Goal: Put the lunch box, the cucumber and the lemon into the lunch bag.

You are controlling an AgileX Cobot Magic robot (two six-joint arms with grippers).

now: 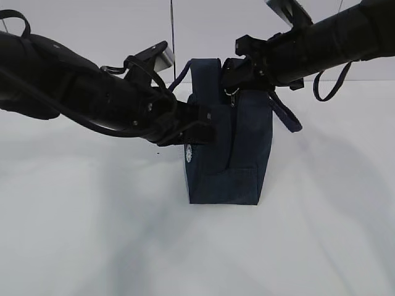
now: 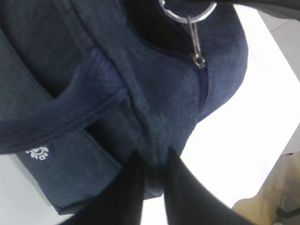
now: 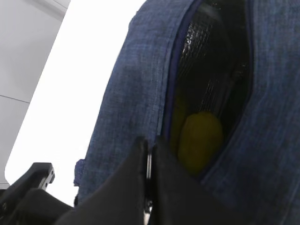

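A: Where's the lemon point(image 3: 200, 140)?
B: Inside the upright bag point(image 1: 237, 166) on the surface point(image 1: 92, 234).
A: Grippers?
B: Left gripper point(image 2: 154, 187) pinches bag fabric; right gripper point(image 3: 150, 183) clamped at the zipper edge.

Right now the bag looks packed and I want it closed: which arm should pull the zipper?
Probably the right: its gripper sits at the ring pull atop the lunch bag. The left gripper pinches the bag's side fabric, steadying it.

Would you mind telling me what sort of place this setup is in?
Probably a lab or test bench: a bare white table, a plain pale wall behind, and only the lunch bag between two robot arms.
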